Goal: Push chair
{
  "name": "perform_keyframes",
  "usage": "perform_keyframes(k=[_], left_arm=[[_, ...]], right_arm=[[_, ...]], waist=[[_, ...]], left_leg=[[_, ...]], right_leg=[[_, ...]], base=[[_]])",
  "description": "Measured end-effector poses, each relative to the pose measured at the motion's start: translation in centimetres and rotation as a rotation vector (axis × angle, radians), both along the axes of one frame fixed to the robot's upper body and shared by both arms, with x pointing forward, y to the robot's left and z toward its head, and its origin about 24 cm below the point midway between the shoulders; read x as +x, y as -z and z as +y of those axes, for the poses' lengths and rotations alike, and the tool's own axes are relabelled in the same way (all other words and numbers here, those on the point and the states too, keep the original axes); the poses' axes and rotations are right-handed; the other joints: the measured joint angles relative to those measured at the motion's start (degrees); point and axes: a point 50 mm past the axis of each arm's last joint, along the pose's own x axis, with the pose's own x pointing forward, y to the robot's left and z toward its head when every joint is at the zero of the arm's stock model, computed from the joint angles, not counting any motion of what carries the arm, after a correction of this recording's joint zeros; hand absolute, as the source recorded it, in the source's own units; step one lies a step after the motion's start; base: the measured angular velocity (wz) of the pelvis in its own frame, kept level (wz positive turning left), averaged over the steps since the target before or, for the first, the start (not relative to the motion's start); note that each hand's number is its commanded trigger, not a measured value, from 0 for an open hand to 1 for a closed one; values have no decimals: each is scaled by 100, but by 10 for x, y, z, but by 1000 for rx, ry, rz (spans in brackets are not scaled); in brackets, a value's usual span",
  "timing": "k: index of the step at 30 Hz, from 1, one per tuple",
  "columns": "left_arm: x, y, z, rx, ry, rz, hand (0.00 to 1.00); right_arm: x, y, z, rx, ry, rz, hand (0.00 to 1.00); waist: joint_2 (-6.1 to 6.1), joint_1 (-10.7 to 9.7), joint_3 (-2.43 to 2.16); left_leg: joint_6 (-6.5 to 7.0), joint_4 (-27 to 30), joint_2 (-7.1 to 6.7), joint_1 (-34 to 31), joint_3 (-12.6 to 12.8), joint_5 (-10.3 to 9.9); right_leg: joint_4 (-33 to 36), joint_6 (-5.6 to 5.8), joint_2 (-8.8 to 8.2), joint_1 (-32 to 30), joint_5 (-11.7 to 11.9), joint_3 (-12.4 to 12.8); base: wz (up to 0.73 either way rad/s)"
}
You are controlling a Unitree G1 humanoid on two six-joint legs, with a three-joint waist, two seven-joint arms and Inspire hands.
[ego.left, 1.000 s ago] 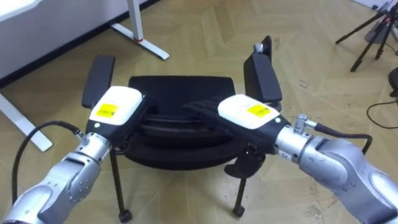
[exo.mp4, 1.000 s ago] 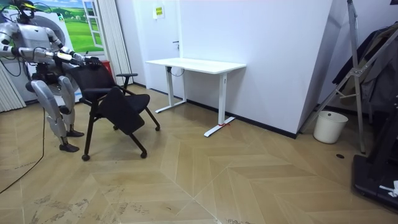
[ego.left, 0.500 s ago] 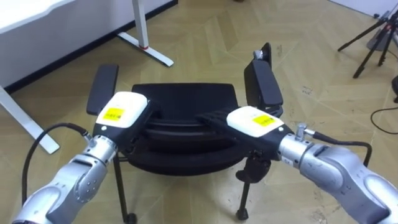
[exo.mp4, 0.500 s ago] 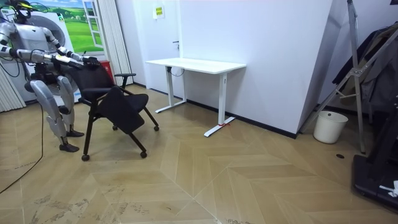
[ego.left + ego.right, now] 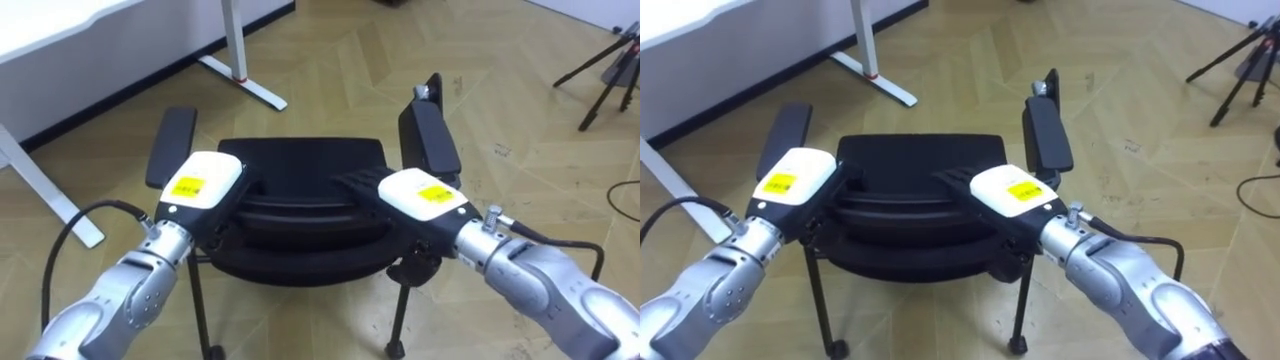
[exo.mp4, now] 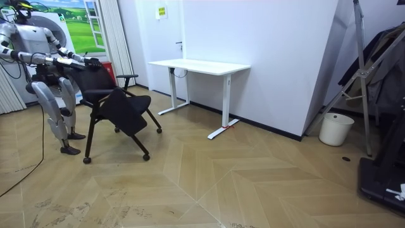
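A black chair [image 5: 300,160] on castors stands right in front of me, seen from behind and above, with an armrest on each side. My left hand [image 5: 195,185] rests on the left end of the backrest's top edge; its fingers merge with the black back. At the right end, my right hand [image 5: 425,195] lies with its dark fingers [image 5: 350,185] stretched flat along the top edge. In the room view I stand at the left behind the chair [image 6: 117,107], both arms reaching forward to its back.
A white desk [image 5: 60,40] stands ahead on the left, its foot [image 5: 245,80] on the floor just beyond the chair. A dark tripod [image 5: 605,70] stands at the far right. Open wooden floor lies ahead. The room view shows a white bin [image 6: 335,128] by the wall.
The eye view has shifted a little, with the desk foot now lower and further right. Both hands stay on the chair's back. In the room view the chair has barely moved.
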Motion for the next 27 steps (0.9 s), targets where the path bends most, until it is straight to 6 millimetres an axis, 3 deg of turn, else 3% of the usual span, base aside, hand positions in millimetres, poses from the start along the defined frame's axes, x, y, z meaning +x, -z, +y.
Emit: perform_keyframes(k=[11, 19, 22, 23, 24, 25, 27], left_arm=[[-7, 5, -9, -25, 2, 18, 100], [-10, 9, -13, -24, -5, 32, 100], [-10, 9, -13, -19, -5, 32, 100], [-10, 8, -14, -18, -5, 32, 100], [-10, 8, -14, -18, -5, 32, 100], [-10, 9, -14, -17, -5, 33, 100], [-10, 9, -14, -17, -4, 34, 100]], right_arm=[[9, 16, -24, 27, 190, -60, 0], [9, 25, -29, 38, 245, -73, 3], [8, 27, -30, 26, 252, -78, 20], [8, 27, -31, 22, 255, -82, 35], [8, 27, -31, 20, 255, -84, 57], [8, 28, -32, 13, 256, -84, 65], [8, 29, -32, 8, 257, -87, 96]], waist=[[141, -17, -35], [135, -90, -41], [115, -90, -51], [106, -89, -51], [105, -86, -51], [104, -85, -51], [100, -85, -49]], left_leg=[[0, 10, 5, 12, -59, 0], [1, -48, -11, 91, -70, 0], [1, -47, -13, 91, -70, 0], [1, -47, -12, 91, -69, 0], [1, -48, -12, 92, -69, 0], [1, -47, -12, 98, -69, 0], [1, -48, -12, 105, -70, 0]], right_leg=[[-79, 8, -16, 98, -4, -75], [-85, 42, -52, 181, -26, -124], [-83, 44, -56, 187, -27, -143], [-83, 44, -56, 188, -27, -145], [-84, 44, -56, 190, -27, -145], [-85, 44, -56, 198, -27, -146], [-86, 44, -56, 205, -27, -146]], base=[[4], [5], [1], [0], [0], [0], [0]])
